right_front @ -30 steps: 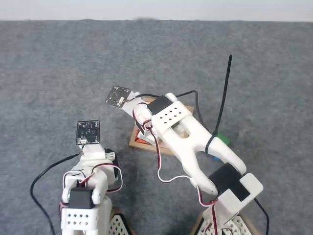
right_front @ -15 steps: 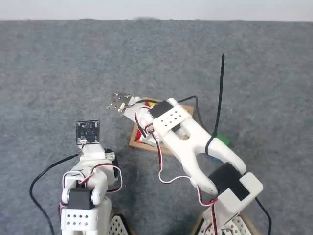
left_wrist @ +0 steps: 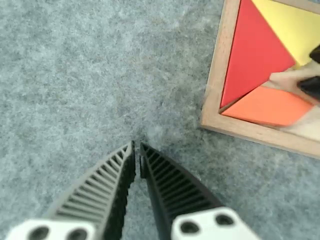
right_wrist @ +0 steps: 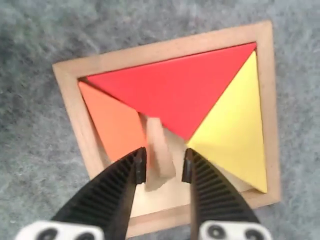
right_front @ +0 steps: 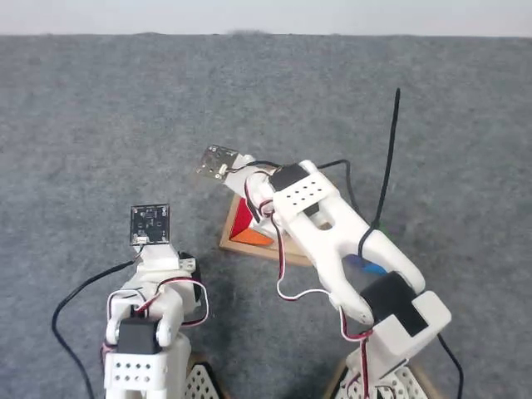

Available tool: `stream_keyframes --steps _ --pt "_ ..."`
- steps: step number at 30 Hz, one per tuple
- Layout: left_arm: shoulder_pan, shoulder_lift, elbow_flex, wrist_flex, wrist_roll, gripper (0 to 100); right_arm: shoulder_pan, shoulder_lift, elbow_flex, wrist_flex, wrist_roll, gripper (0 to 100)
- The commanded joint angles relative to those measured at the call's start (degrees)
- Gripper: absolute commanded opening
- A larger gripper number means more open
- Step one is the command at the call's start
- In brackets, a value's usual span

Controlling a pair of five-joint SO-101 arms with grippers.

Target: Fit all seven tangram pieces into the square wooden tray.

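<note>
Right tool [right_wrist: 165, 150]: ribbed black fingers set part-way apart and, as far as I can judge, clamped on a pale unpainted piece [right_wrist: 157, 150], which hangs tilted over the middle of the square wooden tray [right_wrist: 165, 48].
Left tool [left_wrist: 137, 145]: fingers together, nothing held, over bare desk [left_wrist: 75, 75] well off the tray's orange corner.

Seated in the tray: large red triangle [right_wrist: 180, 90], large yellow triangle [right_wrist: 232, 135] and smaller orange parallelogram [right_wrist: 117, 127]. The floor between orange and yellow is bare wood. A blue piece [right_front: 368, 266] lies outside the tray, on the side away from the left tool.

Risks (judgement):
- The pale piece is not flat. If released so, it may ride up on the orange or red edge instead of dropping into the gap.
- The grip spans a narrow slab, so the piece could pivot between the fingers.
- A downward push might nudge the seated pieces. Their faces look smooth and painted, so they slide easily.

Materials: tray of raised-rim light wood; pieces flat and sharp-cornered; desk cover grey, fuzzy and felt-like, so likely to hold the tray.
</note>
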Motion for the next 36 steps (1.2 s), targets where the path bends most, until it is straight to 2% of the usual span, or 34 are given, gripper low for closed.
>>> stream_keyframes --steps 1,7,12,23,26,36 --pt "-0.35 -1.14 -0.75 0.26 -0.88 1 0.57 -0.66 0.26 -1.36 2.9 13.6" --pt "-0.35 -1.14 -0.75 0.26 -0.88 1 1.71 -0.66 -1.32 -1.54 3.16 13.7" --pt "-0.35 -1.14 -0.75 0.26 -0.88 1 5.05 -0.75 -1.32 -6.9 0.44 13.8" --pt "-0.35 -1.14 -0.75 0.26 -0.88 1 5.58 -1.36 -0.18 -7.34 -0.26 13.7" --pt "-0.35 -1.14 -0.75 0.26 -0.88 1 6.46 -2.77 0.88 -7.78 -4.75 13.7" --pt "-0.35 -1.14 -0.75 0.26 -0.88 1 8.48 -17.36 14.77 -14.37 -10.9 13.6"
